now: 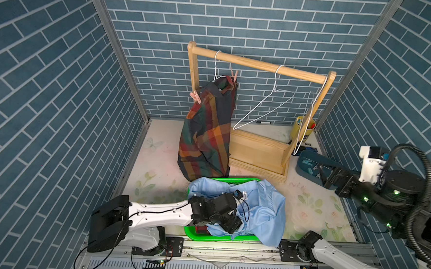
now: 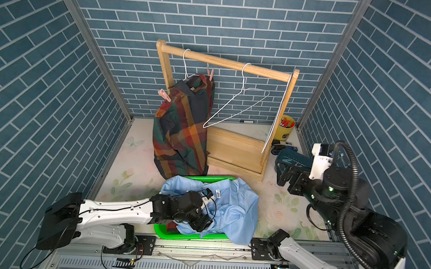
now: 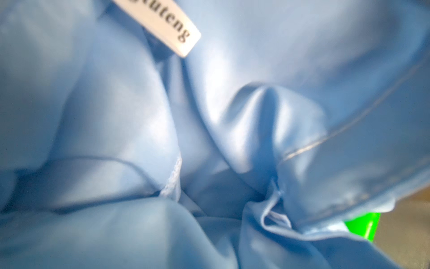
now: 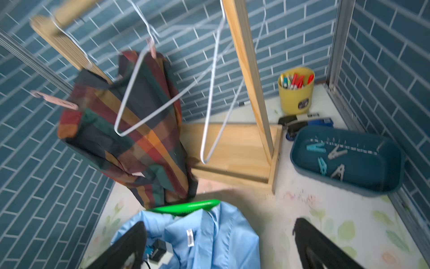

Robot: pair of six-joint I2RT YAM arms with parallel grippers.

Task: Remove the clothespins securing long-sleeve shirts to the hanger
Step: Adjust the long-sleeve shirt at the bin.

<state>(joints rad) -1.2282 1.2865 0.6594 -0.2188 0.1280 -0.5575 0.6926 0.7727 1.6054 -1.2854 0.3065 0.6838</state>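
Hanging wide open beside the bin point(image 4: 337, 184) collecting four loose pins point(image 4: 322, 165), the right tool point(image 4: 218, 223) faces the plaid shirt point(image 4: 104, 144) that two pink pins point(image 4: 55, 101) clamp to its hanger point(image 1: 216, 64) ahead, while the left tool point(image 1: 232, 228), grip untellable, lies buried in the blue shirt point(image 1: 263, 213).

A pale wooden garment rack point(image 1: 261, 65) with a boxed base stands toward the back of a floral-printed tabletop point(image 1: 157, 157), enclosed by blue brick-patterned walls point(image 1: 240, 20). A bright green plastic basket point(image 1: 194, 236) sits near the front edge. A yellow cup point(image 4: 295, 97) of coloured markers occupies the back right corner, with a dark teal plastic bin point(image 4: 363, 167) near it, beside the rack's base.
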